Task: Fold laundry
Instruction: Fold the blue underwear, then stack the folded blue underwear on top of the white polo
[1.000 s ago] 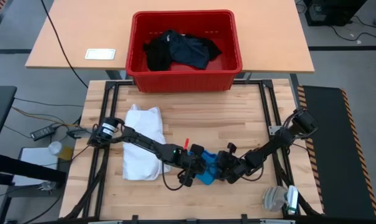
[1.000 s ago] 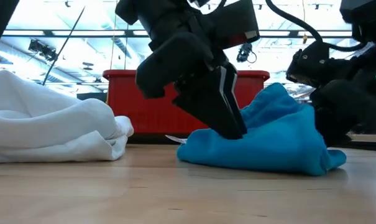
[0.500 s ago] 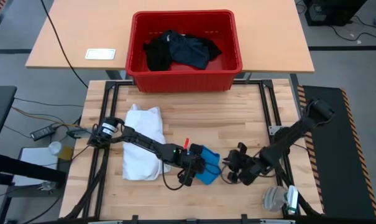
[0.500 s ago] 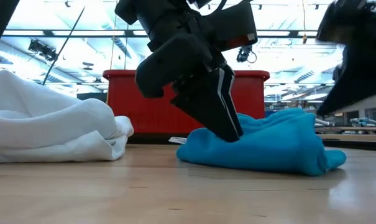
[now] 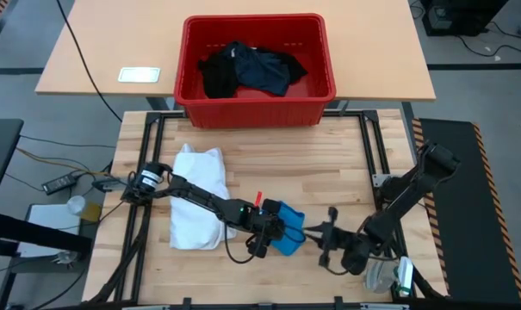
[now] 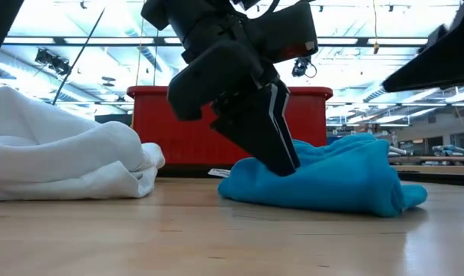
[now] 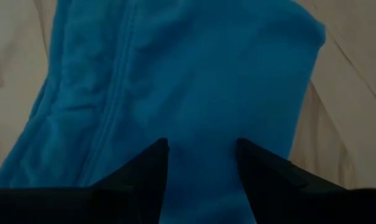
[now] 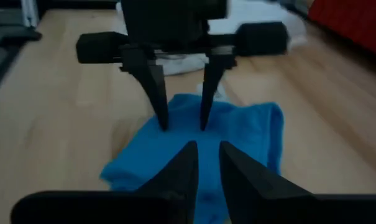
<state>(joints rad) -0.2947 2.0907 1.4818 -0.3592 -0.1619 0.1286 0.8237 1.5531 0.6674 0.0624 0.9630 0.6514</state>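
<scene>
- Low in the frame in the high view, right of centre, the right gripper (image 5: 316, 234) hangs just beside the blue piece (image 5: 285, 229), not touching it; its fingers (image 8: 189, 163) stand a narrow slit apart with nothing between them.
- The blue piece lies bunched on the wooden table (image 5: 329, 168), lower centre of the frame. In the low view it is a soft heap (image 6: 331, 178) on the boards.
- The left gripper (image 5: 271, 227) is down on the blue piece from its left side. Its fingers (image 7: 147, 174) stand part open, tips pressed into the cloth; the right wrist view shows both tips (image 8: 158, 93) planted on the fabric with a gap between them. I cannot tell whether they pinch any of it.
- Left of that, the white shirt (image 5: 198, 207) lies folded on the table, under the left arm.
- Farther back, upper centre of the frame, a red crate (image 5: 320, 52) sits on a second table, with the black garments (image 5: 247, 69) piled inside it.
- On that far table, upper left, lies a small white card (image 5: 139, 75).
</scene>
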